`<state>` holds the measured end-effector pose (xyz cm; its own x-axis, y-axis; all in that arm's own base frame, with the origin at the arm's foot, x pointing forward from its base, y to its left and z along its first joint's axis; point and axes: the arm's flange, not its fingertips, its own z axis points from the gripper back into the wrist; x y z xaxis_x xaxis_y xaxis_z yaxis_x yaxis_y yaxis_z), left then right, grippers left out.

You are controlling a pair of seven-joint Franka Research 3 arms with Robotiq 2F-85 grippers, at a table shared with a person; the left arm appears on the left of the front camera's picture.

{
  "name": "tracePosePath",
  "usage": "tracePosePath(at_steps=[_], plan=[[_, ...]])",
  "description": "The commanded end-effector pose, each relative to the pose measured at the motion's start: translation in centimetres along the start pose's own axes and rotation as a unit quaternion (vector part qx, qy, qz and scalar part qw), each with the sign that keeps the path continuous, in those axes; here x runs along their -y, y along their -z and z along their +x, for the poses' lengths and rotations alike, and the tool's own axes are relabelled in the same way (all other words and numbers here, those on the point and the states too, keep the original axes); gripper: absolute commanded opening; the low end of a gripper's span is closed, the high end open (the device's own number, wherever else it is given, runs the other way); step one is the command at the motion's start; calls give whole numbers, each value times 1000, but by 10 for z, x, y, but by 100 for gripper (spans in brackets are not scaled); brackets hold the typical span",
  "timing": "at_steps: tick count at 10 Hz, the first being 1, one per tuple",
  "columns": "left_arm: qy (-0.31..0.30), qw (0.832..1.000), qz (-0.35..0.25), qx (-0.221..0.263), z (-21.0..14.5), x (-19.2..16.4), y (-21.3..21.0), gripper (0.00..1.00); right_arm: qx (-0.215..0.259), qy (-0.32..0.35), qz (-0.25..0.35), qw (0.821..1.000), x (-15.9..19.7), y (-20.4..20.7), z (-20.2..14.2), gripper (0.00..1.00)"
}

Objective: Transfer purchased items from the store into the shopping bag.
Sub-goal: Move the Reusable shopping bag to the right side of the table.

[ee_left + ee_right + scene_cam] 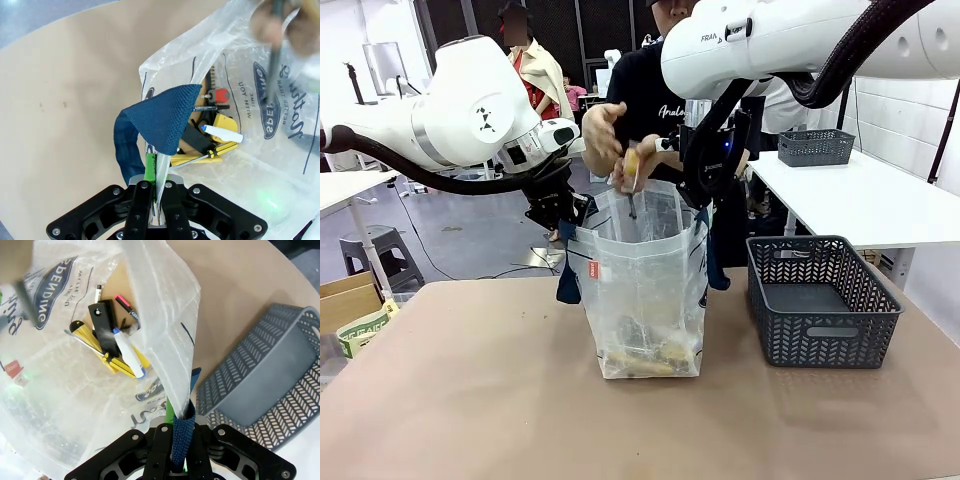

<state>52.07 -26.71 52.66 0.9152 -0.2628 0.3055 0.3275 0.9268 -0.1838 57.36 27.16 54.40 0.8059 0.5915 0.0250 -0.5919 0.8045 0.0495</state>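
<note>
Left arm (pixel 470 110): white rounded shell left of the shopping bag (pixel 645 290), dark emblem, black cable.
Right arm (pixel 770 45): white, dark lettering, thick black hose.
Left hand (pixel 155 175): black linkage, silver screws, green pad.
Right hand (pixel 177 425): black, silver screws.

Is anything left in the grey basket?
No: in the right wrist view the floor of the basket is bare, while the items lie inside the shopping bag.

On table (pixel 470 400): shopping bag (pixel 645 280), purchased items (pixel 645 358) inside; basket (pixel 825 335) right of it; person (pixel 650 100) behind.
</note>
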Motion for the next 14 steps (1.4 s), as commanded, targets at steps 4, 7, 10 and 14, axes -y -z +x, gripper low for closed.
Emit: tracePosePath(at_steps=[4, 7, 10, 14], plan=[[-2, 1000, 0, 2, 0, -2, -1, 0, 1, 0, -3, 1000, 1, -1, 0, 0], [-2, 1000, 0, 2, 0, -2, -1, 0, 1, 0, -3, 1000, 1, -1, 0, 0], [-2, 1000, 0, 2, 0, -2, -1, 0, 1, 0, -3, 1000, 1, -1, 0, 0], [-2, 1000, 0, 2, 0, -2, -1, 0, 1, 0, -3, 1000, 1, -1, 0, 0]])
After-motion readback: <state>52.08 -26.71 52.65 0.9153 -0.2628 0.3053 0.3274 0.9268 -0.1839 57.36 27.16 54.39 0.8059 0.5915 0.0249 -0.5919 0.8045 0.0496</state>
